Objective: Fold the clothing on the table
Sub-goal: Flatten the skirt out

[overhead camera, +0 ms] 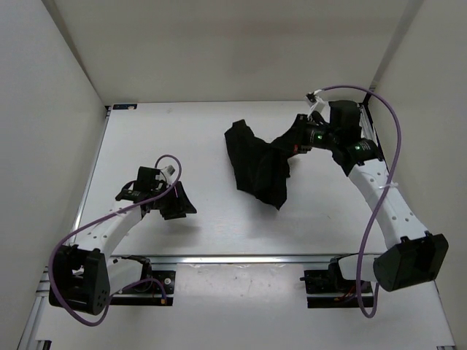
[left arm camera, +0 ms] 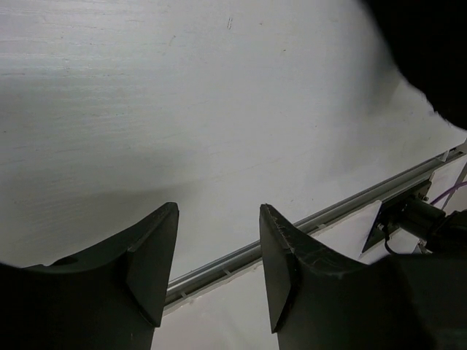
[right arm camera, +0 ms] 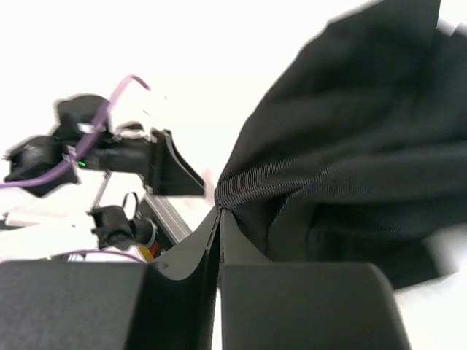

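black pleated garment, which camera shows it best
Top external: the whole crumpled black pleated fabric garment shows. Right wrist shows only a close fold pinched in the right gripper; left wrist only a dark corner.

right wrist view: clothing was blurred, cut off top and right; left arm behind was smeared. left wrist view caught only the clothing's dark corner

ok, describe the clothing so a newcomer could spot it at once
Above the white table, look right of centre, toward the far side. The clothing is a crumpled black cloth held up off the table, its right edge pinched by the right gripper. Nothing else black there is soft or finely ribbed.
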`<control>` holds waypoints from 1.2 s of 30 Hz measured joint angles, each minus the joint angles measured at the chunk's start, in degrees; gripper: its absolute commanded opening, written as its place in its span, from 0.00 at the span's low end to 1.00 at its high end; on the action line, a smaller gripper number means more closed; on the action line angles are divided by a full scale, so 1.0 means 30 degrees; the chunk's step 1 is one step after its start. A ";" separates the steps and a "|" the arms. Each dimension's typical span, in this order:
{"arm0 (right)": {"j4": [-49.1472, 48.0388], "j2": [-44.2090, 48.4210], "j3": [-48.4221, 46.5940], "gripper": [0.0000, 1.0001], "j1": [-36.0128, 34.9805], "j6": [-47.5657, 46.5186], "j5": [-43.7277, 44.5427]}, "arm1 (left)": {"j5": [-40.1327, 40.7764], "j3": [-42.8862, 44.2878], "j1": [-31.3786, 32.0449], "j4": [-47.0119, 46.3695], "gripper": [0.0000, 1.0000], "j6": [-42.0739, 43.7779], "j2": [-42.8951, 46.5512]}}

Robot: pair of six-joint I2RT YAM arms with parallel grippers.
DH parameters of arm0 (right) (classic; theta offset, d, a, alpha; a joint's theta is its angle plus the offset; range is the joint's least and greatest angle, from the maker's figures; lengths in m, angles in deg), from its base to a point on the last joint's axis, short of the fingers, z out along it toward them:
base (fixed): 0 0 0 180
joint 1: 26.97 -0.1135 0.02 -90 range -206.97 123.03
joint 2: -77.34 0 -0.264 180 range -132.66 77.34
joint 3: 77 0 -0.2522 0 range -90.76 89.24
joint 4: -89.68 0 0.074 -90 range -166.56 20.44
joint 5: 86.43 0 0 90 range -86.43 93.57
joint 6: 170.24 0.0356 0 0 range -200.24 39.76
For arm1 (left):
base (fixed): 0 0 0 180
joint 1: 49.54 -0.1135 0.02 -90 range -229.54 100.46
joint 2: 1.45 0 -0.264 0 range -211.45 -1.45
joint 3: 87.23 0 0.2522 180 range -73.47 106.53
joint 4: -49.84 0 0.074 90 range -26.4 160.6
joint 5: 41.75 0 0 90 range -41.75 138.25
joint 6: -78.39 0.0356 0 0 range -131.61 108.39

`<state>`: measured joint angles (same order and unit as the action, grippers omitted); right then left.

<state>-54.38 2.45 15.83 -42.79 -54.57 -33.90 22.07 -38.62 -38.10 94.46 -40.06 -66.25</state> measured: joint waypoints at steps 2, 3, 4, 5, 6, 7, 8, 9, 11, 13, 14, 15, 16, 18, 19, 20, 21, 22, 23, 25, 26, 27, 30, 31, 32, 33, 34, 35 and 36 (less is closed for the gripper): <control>-0.0911 0.0692 0.0226 0.00 0.0029 0.0423 -0.0058 | -0.0022 -0.0044 0.0058 -0.0007 0.59 -0.0015 0.0029; -0.1413 0.1071 0.0437 0.00 0.0138 0.0641 0.0007 | -0.0029 -0.0080 0.0095 -0.0007 0.59 -0.0015 0.0051; -0.1843 0.1406 0.0729 0.00 0.0313 0.0874 0.0051 | -0.0029 -0.0102 0.0109 -0.0007 0.59 -0.0022 0.0066; -0.2106 0.1734 0.1056 0.00 0.0554 0.1049 0.0138 | -0.0036 -0.0102 0.0109 -0.0007 0.59 -0.0022 0.0066; -0.2353 0.2062 0.1479 0.00 0.0984 0.1341 0.0357 | -0.0051 -0.0109 0.0109 -0.0007 0.59 -0.0022 0.0066; -0.2521 0.2368 0.1953 0.00 0.1428 0.1574 0.0670 | -0.0066 -0.0124 0.0102 -0.0007 0.59 -0.0022 0.0095; -0.2579 0.2645 0.2441 0.00 0.1974 0.1851 0.0998 | -0.0087 -0.0153 0.0109 -0.0007 0.59 -0.0022 0.0131; -0.2535 0.2856 0.2907 0.00 0.2499 0.2047 0.1341 | -0.0117 -0.0175 0.0109 -0.0007 0.59 -0.0022 0.0182; -0.2353 0.3104 0.3679 0.00 0.3504 0.2339 0.1909 | -0.0138 -0.0226 0.0095 0.0007 0.58 -0.0022 0.0299; -0.1851 0.3053 0.3810 0.00 0.4160 0.2368 0.2470 | -0.0153 -0.0248 0.0029 0.0000 0.59 -0.0007 0.0386; -0.1749 0.2987 0.3767 0.00 0.4328 0.2368 0.2739 | -0.0146 -0.0240 0.0000 0.0000 0.59 -0.0007 0.0386; -0.1545 0.2790 0.3570 0.00 0.4211 0.2302 0.3045 | -0.0168 -0.0248 -0.0007 0.0000 0.59 -0.0007 0.0386; -0.1435 0.2404 0.3213 0.00 0.3985 0.2229 0.3257 | -0.0175 -0.0248 -0.0022 0.0015 0.59 -0.0007 0.0386; -0.1450 0.1093 0.2098 0.00 0.3060 0.2106 0.3541 | -0.0182 -0.0248 -0.0022 0.0007 0.59 -0.0015 0.0386; -0.1355 0.0066 0.1326 0.00 0.2441 0.2033 0.3519 | -0.0197 -0.0248 -0.0022 0.0007 0.59 -0.0015 0.0386; -0.1333 -0.0758 0.0699 0.00 0.1996 0.1938 0.3453 | -0.0219 -0.0248 -0.0022 0.0007 0.59 -0.0022 0.0386; -0.1282 -0.1880 -0.0240 0.00 0.1464 0.1829 0.3395 | -0.0270 -0.0248 -0.0022 0.0000 0.59 -0.0022 0.0393; -0.1282 -0.3279 -0.1319 0.00 0.0823 0.1698 0.3300 | -0.0291 -0.0248 -0.0015 0.0000 0.59 -0.0022 0.0408; -0.1341 -0.4881 -0.2616 0.00 0.0109 0.1566 0.3060 | -0.0299 -0.0248 -0.0022 0.0007 0.59 -0.0022 0.0444; -0.1719 -0.6951 -0.4248 0.00 -0.0816 0.1537 0.2200 | -0.0350 -0.0248 -0.0029 0.0007 0.59 -0.0022 0.0517; -0.2324 -0.7956 -0.4932 0.00 -0.1268 0.1639 0.1559 | -0.0372 -0.0248 -0.0029 0.0007 0.59 -0.0022 0.0554; -0.2769 -0.8400 -0.5209 0.00 -0.1566 0.1734 0.1115 | -0.0393 -0.0248 -0.0036 0.0007 0.58 -0.0022 0.0583; -0.4736 -0.8816 -0.5778 0.00 -0.2113 0.2368 -0.0707 | -0.0444 -0.0248 -0.0073 0.0015 0.59 -0.0022 0.0605; -0.5807 -0.8801 -0.6135 0.00 -0.2098 0.2667 -0.1392 | -0.0444 -0.0248 -0.0080 0.0022 0.59 -0.0015 0.0605; -0.7242 -0.8699 -0.6324 0.00 -0.1974 0.3322 -0.1982 | -0.0444 -0.0248 -0.0109 0.0051 0.59 -0.0007 0.0605; -0.8794 -0.8524 -0.6368 0.00 -0.1792 0.3993 -0.2535 | -0.0444 -0.0248 -0.0131 0.0080 0.59 0.0007 0.0605; -1.0535 -0.8255 -0.6368 0.00 -0.1523 0.4648 -0.3096 | -0.0444 -0.0248 -0.0138 0.0117 0.59 0.0007 0.0597; -1.2466 -0.7898 -0.6360 0.00 -0.1064 0.5639 -0.3628 | -0.0444 -0.0248 -0.0138 0.0138 0.59 0.0007 0.0597; -1.3478 -0.7650 -0.6353 0.00 -0.0765 0.6135 -0.3869 | -0.0444 -0.0248 -0.0153 0.0146 0.59 0.0015 0.0597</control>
<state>-94.82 -20.50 -3.23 -45.08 -36.17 -45.51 20.74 -39.36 -38.56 94.89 -40.01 -64.45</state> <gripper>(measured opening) 0.002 0.589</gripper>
